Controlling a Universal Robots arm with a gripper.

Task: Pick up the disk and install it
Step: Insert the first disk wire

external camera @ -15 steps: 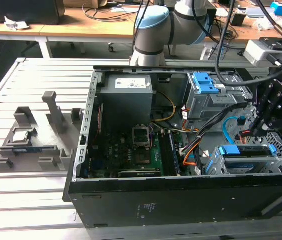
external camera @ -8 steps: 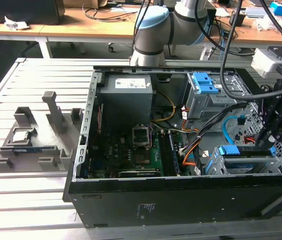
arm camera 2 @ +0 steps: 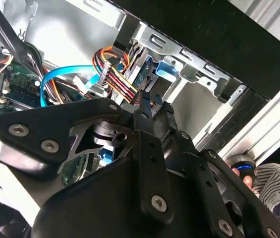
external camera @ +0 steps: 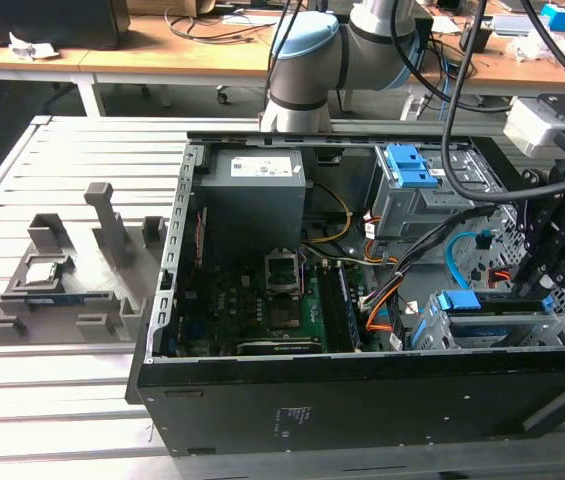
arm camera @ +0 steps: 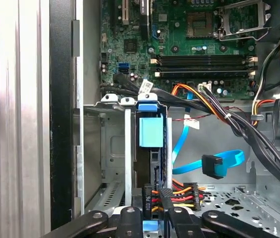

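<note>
One disk [arm camera: 150,144] sits upright in the grey drive cage [arm camera: 111,148] inside the open computer case [external camera: 362,400]; one gripper [arm camera 2: 149,106] hovers just beside it, fingers pressed together, gripping nothing

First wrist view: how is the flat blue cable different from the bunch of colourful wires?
The flat light-blue ribbon cable is one wide band of a single colour. The bundle of thin wires has several strands in orange, red, yellow and black. The ribbon cable's plug end lies loose, while the bundle runs into a black plug by the grey metal cage. Both sit inside the computer case.
</note>
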